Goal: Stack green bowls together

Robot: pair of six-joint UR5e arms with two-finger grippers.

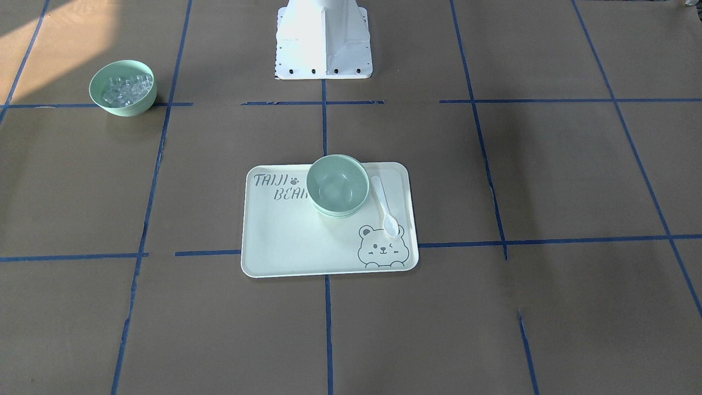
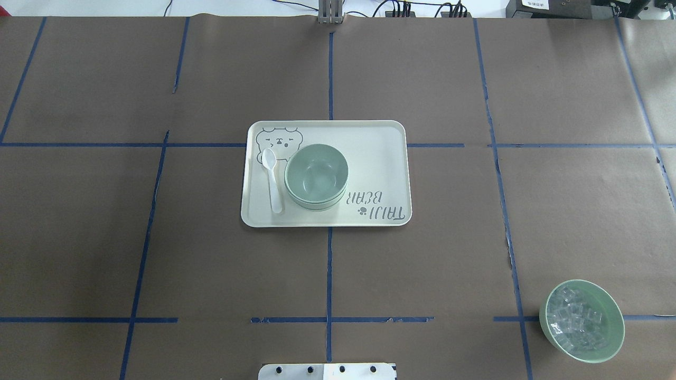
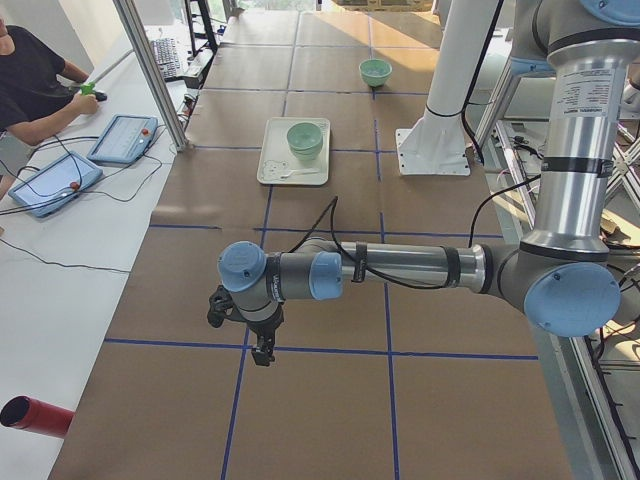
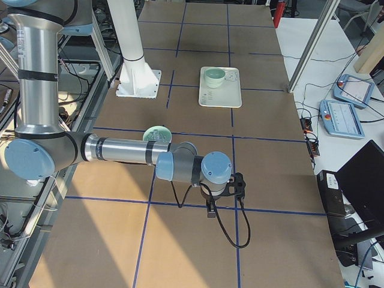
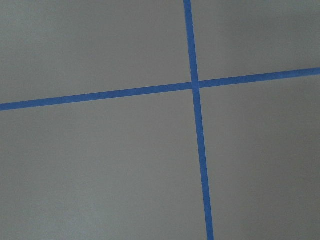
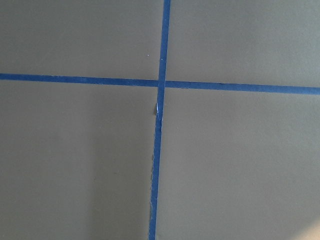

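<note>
The pale mint-green bowls (image 1: 337, 184) sit nested in one stack on the bear-print tray (image 1: 285, 241) at the table's middle; layered rims show at the stack's side. The stack also shows in the overhead view (image 2: 316, 177) and both side views (image 3: 305, 138) (image 4: 214, 76). My left gripper (image 3: 262, 352) hangs over bare paper far from the tray, seen only in the exterior left view; it is open. My right gripper (image 4: 210, 211) hangs likewise at the other end, seen only in the exterior right view; it is open too.
A white spoon (image 2: 273, 182) lies on the tray (image 2: 380, 153) beside the stack. A similar green bowl with clear cubes (image 2: 582, 321) stands near the robot's base (image 1: 323, 38) on its right side. Both wrist views show only brown paper with blue tape lines (image 5: 195, 85).
</note>
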